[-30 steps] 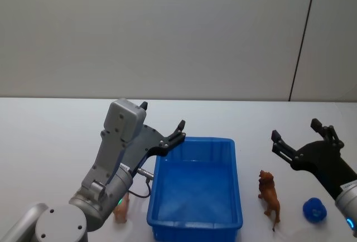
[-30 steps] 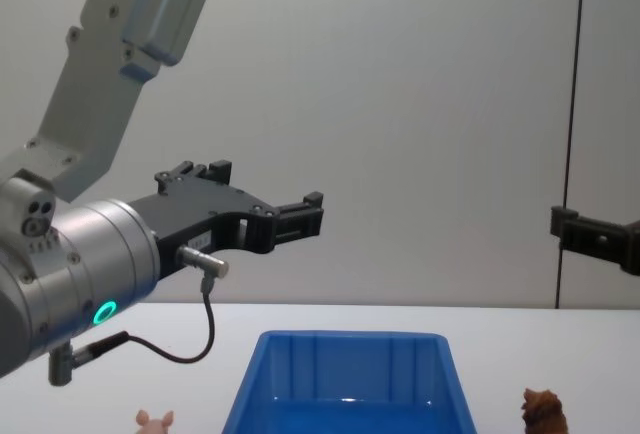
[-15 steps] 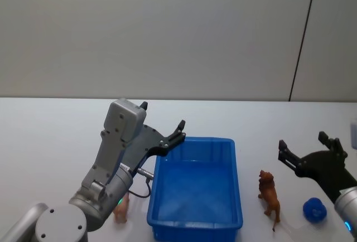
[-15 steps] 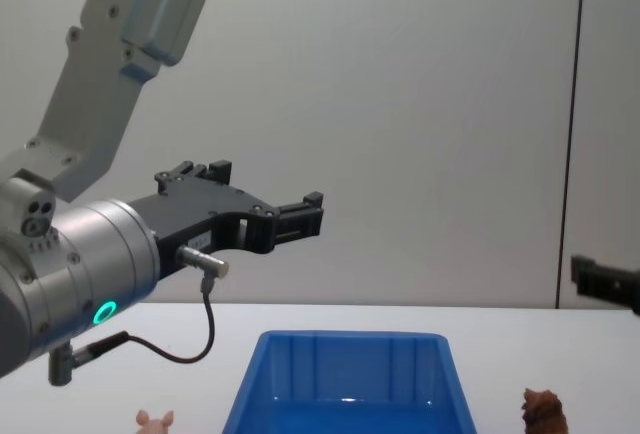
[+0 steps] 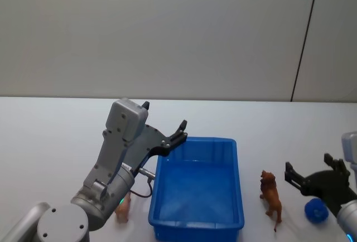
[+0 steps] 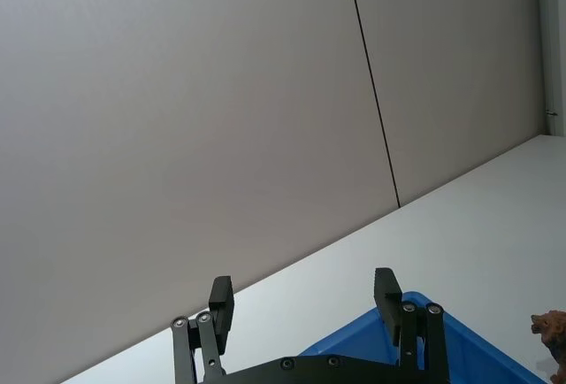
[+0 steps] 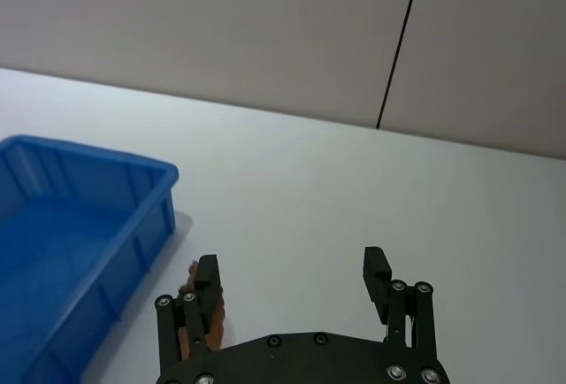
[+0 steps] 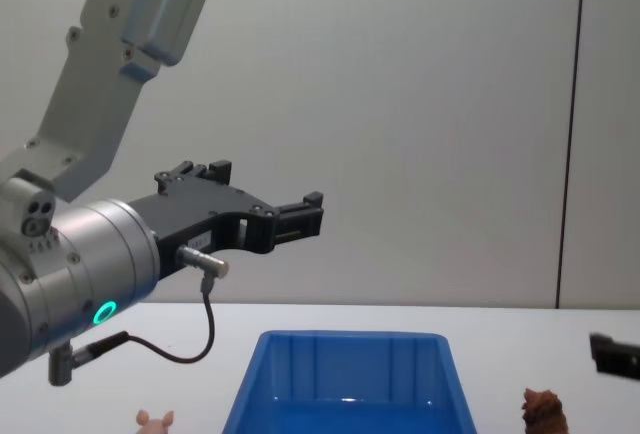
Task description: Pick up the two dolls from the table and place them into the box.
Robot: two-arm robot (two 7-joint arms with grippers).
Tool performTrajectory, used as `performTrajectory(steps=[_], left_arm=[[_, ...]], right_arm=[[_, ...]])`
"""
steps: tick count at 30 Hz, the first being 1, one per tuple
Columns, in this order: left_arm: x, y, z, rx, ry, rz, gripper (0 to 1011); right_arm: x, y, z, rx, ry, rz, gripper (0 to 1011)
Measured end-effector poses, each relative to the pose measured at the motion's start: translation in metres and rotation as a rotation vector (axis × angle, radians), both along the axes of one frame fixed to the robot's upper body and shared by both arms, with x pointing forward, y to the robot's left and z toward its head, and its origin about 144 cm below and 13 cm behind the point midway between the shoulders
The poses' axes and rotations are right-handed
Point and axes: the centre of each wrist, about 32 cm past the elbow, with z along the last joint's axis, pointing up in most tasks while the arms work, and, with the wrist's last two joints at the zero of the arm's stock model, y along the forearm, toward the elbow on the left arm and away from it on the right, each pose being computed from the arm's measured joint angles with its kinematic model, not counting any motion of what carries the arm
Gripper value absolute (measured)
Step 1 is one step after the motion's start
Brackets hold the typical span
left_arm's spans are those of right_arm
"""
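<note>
The blue box [image 5: 195, 225] stands on the white table [image 5: 50, 141], its inside bare. A pale pink doll [image 5: 122, 208] stands just left of the box, partly behind my left arm. A brown doll [image 5: 271, 197] stands upright to the box's right. My left gripper [image 5: 164, 115] hangs open above the box's back left corner, holding nothing. My right gripper [image 5: 308, 164] is open and low, just right of the brown doll. In the right wrist view that brown doll [image 7: 192, 270] peeks out behind one finger of the right gripper [image 7: 290, 262].
A small blue ball-like object [image 5: 316, 211] lies on the table right of the brown doll, under my right arm. A grey wall with a dark vertical seam [image 5: 304, 47] stands behind the table. Open tabletop stretches left and behind the box.
My right gripper has come down and drawn back toward the brown doll, staying open. The left arm, the box and both dolls have not moved.
</note>
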Motion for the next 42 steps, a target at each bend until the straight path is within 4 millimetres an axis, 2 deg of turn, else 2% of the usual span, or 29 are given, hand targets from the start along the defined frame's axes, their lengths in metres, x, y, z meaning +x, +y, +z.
performTrajectory(steps=[29,36,37,41,42], left_arm=[[0.0,0.0,0.0,0.0,0.0,0.0,1001],[0.0,0.0,0.0,0.0,0.0,0.0,1001],[0.0,0.0,0.0,0.0,0.0,0.0,1001],[0.0,0.0,0.0,0.0,0.0,0.0,1001],[0.0,0.0,0.0,0.0,0.0,0.0,1001]], right_arm=[[-0.012,-0.014,-0.028,-0.089,0.174,-0.082,997],[-0.013,-0.016,-0.036,-0.088,0.205,-0.086,811],[-0.013,-0.016,-0.037,-0.086,0.211,-0.084,757],[-0.013,-0.017,-0.04,-0.082,0.221,-0.079,683],[-0.013,-0.017,-0.041,-0.08,0.226,-0.077,622]])
